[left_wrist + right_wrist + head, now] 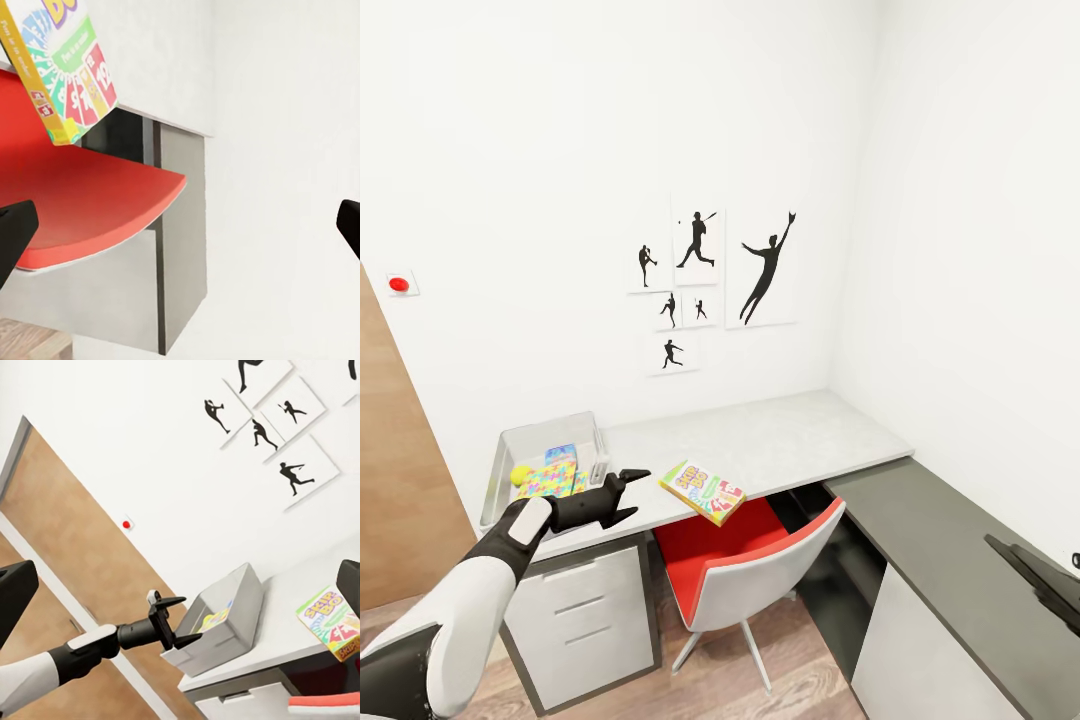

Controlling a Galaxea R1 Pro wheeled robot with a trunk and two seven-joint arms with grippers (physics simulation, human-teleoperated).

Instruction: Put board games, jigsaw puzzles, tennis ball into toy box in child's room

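Currently the left gripper (632, 493) has its jaws spread wide and holds nothing; it hovers at the tabletop's (790, 440) front edge. The board game (703, 490) lies just beyond the jaws, flat, one corner overhanging that edge above the red chair (745, 570). Beside the gripper stands the toy box (550, 430), holding colourful puzzles (555, 475) and the tennis ball (520, 475). Bare tabletop extends past the game toward the corner. The right gripper's jaws are open.
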